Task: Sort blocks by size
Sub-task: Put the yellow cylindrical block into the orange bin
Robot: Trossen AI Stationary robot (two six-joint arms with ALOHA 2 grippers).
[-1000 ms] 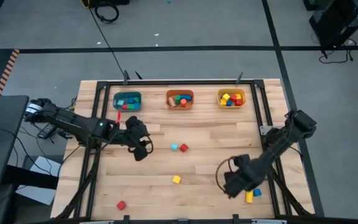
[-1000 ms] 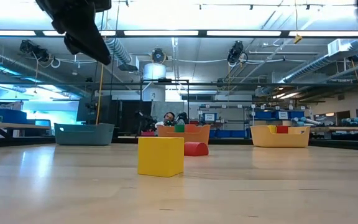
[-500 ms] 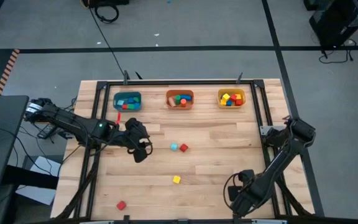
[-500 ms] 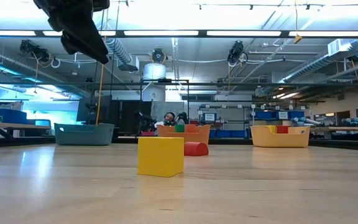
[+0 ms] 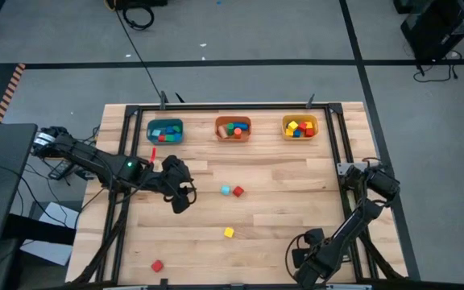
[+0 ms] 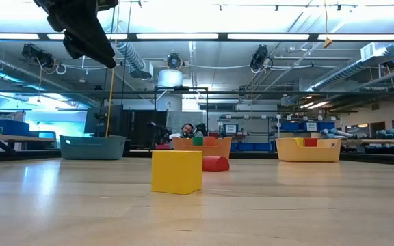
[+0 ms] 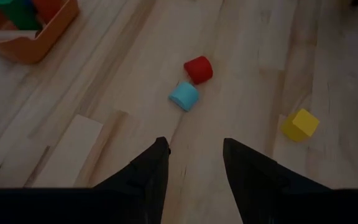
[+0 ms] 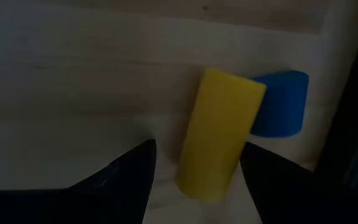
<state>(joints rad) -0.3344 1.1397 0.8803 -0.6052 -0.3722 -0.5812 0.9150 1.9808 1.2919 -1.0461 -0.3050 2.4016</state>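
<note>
My right gripper (image 8: 197,180) is low over the table's near right corner (image 5: 306,259), open. Its fingers stand on either side of the near end of a yellow bar (image 8: 219,134) that lies flat, with a blue block (image 8: 280,102) against its far end. In the high view the arm hides both. My left gripper (image 5: 180,193) hangs open and empty at mid-left (image 7: 194,155), short of a light blue block (image 7: 184,96) and a red block (image 7: 198,69). A yellow cube (image 5: 229,232) and another red block (image 5: 157,266) rest on the table nearer the front.
Three bins stand in a row along the far edge, each with blocks in it: teal (image 5: 165,130), orange (image 5: 233,128), yellow (image 5: 300,127). A dark frame rail (image 5: 353,234) runs along the table's right edge beside my right arm. Bare wood lies between the loose blocks.
My right gripper has moved toward the table's near edge and sunk low, coming over the yellow bar and blue block at the near right, which the arm now hides from above. The blocks have stayed where they were.
</note>
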